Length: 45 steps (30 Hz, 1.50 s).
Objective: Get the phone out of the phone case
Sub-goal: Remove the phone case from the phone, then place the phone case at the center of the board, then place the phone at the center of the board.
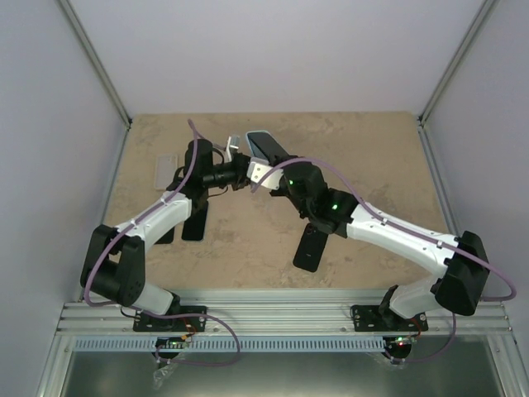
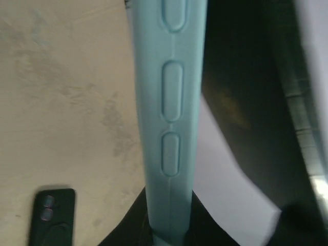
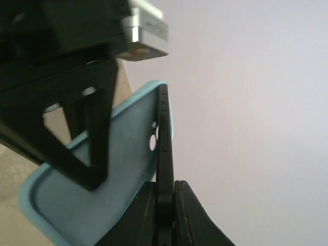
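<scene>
The phone [image 3: 164,148], held up at the upper middle of the overhead view, shows only its thin dark edge to the right wrist camera, its lower end hidden between the right claw [image 3: 165,215]'s tightly clamped fingers. The pale blue case [image 3: 120,159] stands half off it, pinched tight by the left claw [image 2: 169,228]. A spare phone [image 2: 51,215] lies on the table [image 2: 61,77].

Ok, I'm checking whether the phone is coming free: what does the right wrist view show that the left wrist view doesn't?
Only the right wrist: the dark phone, edge-on, pinched in the right gripper, beside the bare inner face and camera hole of the light blue case. Only the left wrist: that case's outer side with three button bumps, and a dark item with two lenses lying on the table. Both: the case itself.
</scene>
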### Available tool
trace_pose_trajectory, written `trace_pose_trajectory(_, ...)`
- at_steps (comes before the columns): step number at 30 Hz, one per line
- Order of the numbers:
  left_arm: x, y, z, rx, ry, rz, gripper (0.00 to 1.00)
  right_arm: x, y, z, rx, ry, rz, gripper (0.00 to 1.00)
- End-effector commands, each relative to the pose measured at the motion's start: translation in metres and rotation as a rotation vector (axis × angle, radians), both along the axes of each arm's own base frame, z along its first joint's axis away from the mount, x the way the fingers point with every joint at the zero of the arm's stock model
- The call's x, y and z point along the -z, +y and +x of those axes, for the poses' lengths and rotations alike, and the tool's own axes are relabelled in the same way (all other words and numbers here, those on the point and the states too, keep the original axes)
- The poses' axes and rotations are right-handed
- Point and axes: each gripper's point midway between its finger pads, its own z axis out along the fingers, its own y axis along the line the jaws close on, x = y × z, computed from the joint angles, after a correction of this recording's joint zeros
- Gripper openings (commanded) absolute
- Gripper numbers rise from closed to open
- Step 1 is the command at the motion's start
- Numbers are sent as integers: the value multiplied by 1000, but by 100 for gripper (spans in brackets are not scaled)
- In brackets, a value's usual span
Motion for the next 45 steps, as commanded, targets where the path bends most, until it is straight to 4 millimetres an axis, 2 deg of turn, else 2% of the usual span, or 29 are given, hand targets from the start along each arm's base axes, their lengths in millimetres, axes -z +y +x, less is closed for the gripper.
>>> trace_pose_trajectory(1,14,7,8,-29,-83,88,0,-62,-10,7,34,-45,173,1)
trace_pose_trajectory(6,21,11,12,-50,-72,110,0,-72,-14,8,28,-12,219,0)
trace_pose_trajectory(11,24,14,16,-58,-79,130,0,-73,-20,13,24,26,248,1)
trace_pose_trajectory(17,19,16,22,-45,-162,191,0,-68,-43,27,61,42,265,1)
trace_pose_trajectory(24,20,22,36,-35,-176,235,0,-40,-67,48,116,36,236,1)
trace_pose_trajectory(29,26,16,43,38,-193,280,0,-22,-80,63,152,19,222,1)
trace_pose_trajectory(33,37,13,52,91,-209,347,0,-2,-89,80,181,-5,196,0)
trace_pose_trajectory(39,57,4,73,179,-222,405,0,29,-91,100,203,-16,151,1)
trace_pose_trajectory(45,73,-11,92,242,-185,360,0,59,-98,120,241,-30,128,1)
